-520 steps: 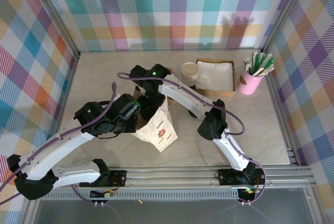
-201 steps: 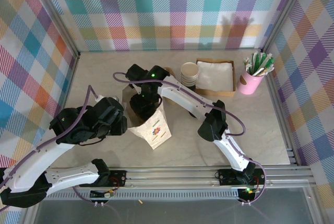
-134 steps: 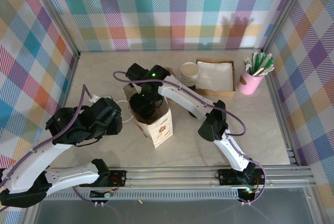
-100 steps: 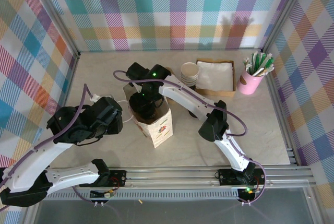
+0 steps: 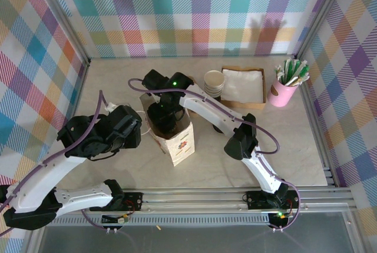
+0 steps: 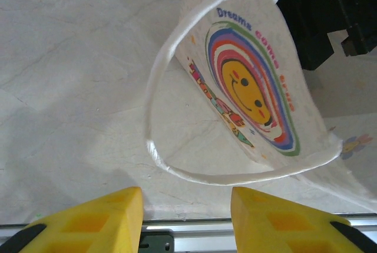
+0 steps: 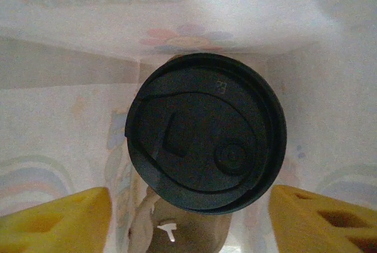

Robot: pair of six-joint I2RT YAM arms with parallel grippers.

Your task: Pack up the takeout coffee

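So the coffee [image 7: 206,132] is down inside the bag [image 5: 179,141]: from the right wrist you look straight onto its black lid, with white paper walls all round it. The right end effector [image 7: 191,206] is at the bag's mouth, its yellow fingers spread wide on either side of the lid. As far as I can see they have no grip on the cup; the right finger looks very near the lid's edge, but I can't tell if it's touching. From the top view, the bag stands upright on the tabletop [image 5: 283,147], with the right arm reaching over from the far side and into the opening. The left end effector [image 6: 185,197] is just beside the bag on its left, partly open with nothing between the fingers, looking at the smiley print and the white handle [image 6: 154,88] looping off that side.
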